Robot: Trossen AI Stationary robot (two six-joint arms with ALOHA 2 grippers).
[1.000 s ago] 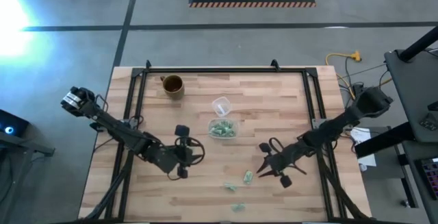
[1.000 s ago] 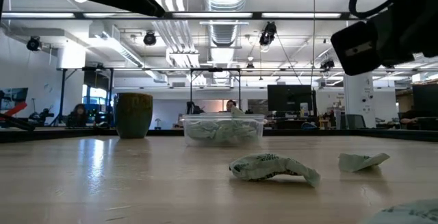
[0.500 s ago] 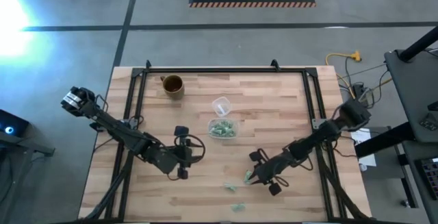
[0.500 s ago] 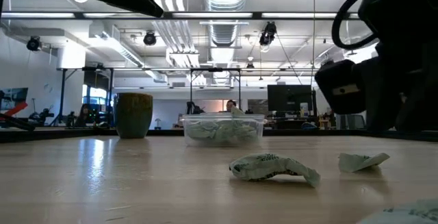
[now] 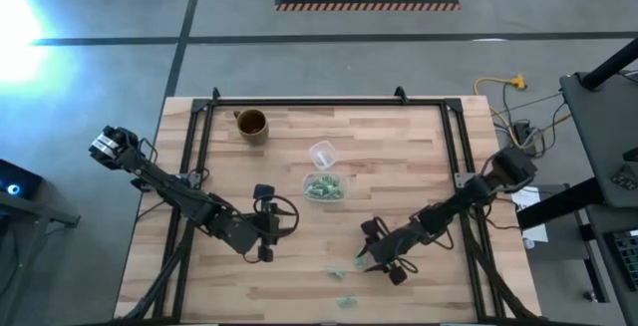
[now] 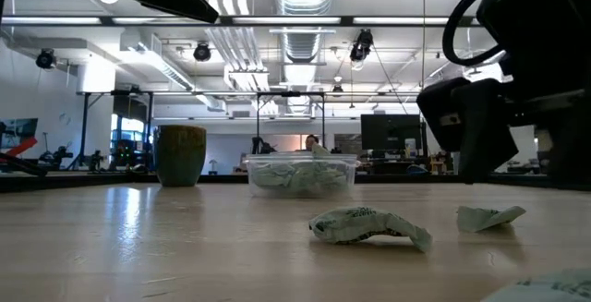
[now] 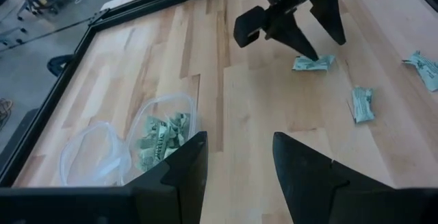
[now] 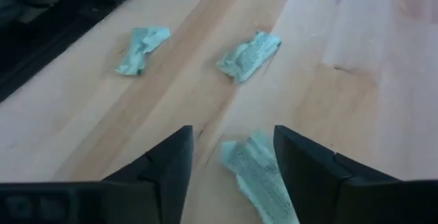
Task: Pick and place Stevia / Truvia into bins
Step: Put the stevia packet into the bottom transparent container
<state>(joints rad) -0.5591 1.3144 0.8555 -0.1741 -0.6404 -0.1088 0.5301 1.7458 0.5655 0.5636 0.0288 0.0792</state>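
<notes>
Three loose pale-green Stevia / Truvia packets lie flat on the wooden table near its front edge. One packet lies between the fingers of my open right gripper, which is low over the table; the fingers stand on either side of it. Two more packets lie beyond it. The clear bin at mid-table holds several packets. My left gripper hovers open left of the bin, with nothing between its fingers.
A clear rounded-square lid is just behind the bin, and a brown mug at the far left. A black frame runs along the table's far and side edges. Bare wood lies between the bin and the loose packets.
My right gripper has come down and moved toward the table's left and near edges, ending low over the nearest loose packet. The packets and the bin have not moved.
</notes>
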